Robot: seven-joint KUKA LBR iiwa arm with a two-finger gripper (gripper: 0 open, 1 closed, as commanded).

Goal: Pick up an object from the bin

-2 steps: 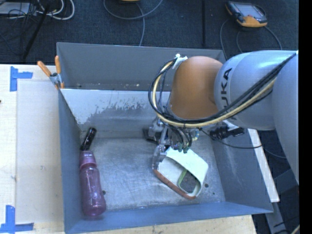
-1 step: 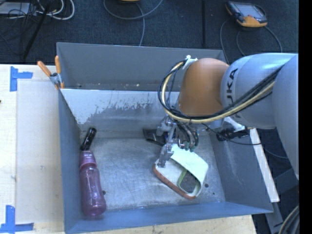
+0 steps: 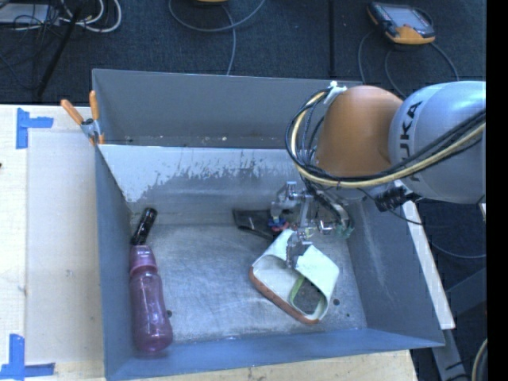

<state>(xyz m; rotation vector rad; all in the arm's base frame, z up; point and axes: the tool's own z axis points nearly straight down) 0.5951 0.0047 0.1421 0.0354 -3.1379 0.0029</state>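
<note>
My gripper (image 3: 297, 244) hangs low in the right half of the bin, its fingertips down at the upper edge of a white and green sponge-like pad with a brown rim (image 3: 300, 286). The pad lies tilted on the bin floor just below the fingers. A dark flat object (image 3: 252, 220) lies right behind the gripper on its left. Whether anything sits between the fingers is hidden by the gripper body.
A pink bottle with a black cap (image 3: 148, 295) lies along the bin's left wall, cap toward the back. The arm with its orange cover and cables comes in over the bin's right wall.
</note>
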